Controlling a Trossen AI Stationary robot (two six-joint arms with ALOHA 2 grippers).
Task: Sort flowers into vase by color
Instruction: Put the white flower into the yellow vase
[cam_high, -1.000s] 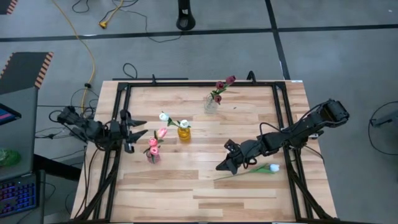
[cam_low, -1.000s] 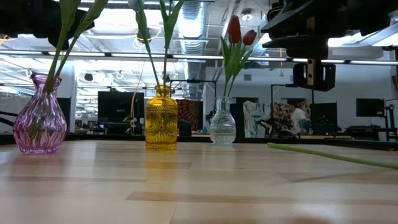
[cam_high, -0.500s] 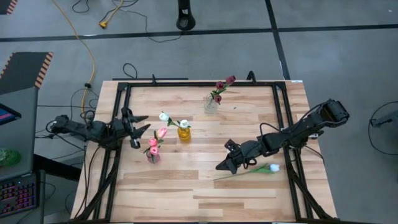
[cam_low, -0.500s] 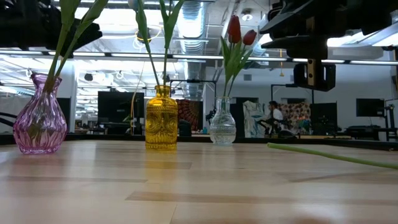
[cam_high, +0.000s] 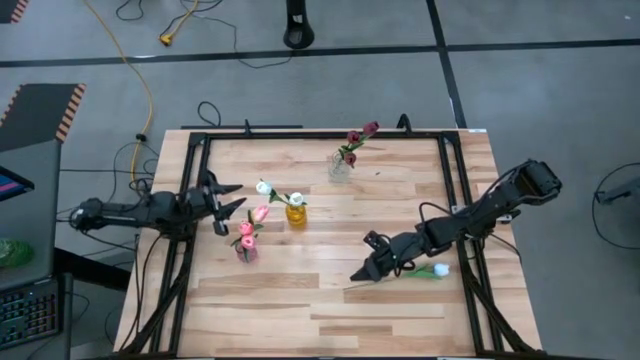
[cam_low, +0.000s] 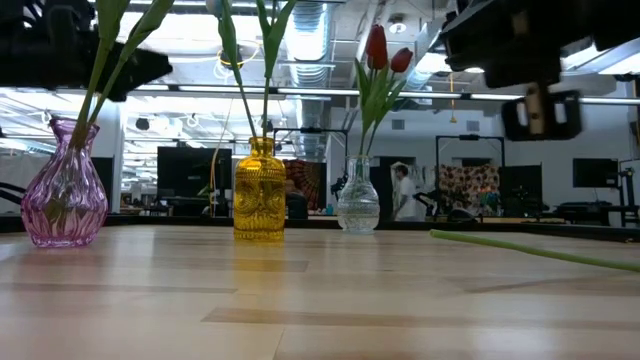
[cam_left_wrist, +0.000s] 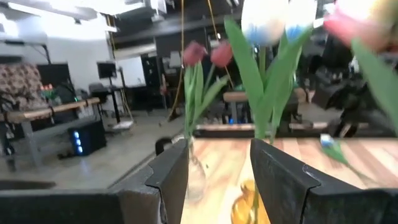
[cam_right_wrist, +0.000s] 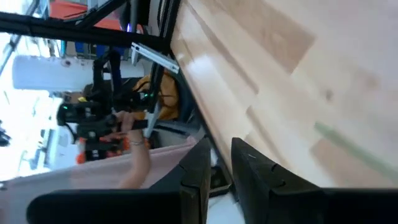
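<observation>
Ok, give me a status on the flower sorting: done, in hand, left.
Done: three dark red tulips stand in the clear vase, two white ones in the yellow vase, three pink ones in the pink vase.
In hand: nothing. The right gripper hangs empty above the stem of the white tulip lying on the table.
Left: that tulip goes into the yellow vase. The left gripper waits, fingers open, beside the pink vase.

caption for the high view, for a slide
Three vases hold sorted tulips; the right tool hovers by the last white tulip lying on the table, left tool open near the pink vase.
</observation>
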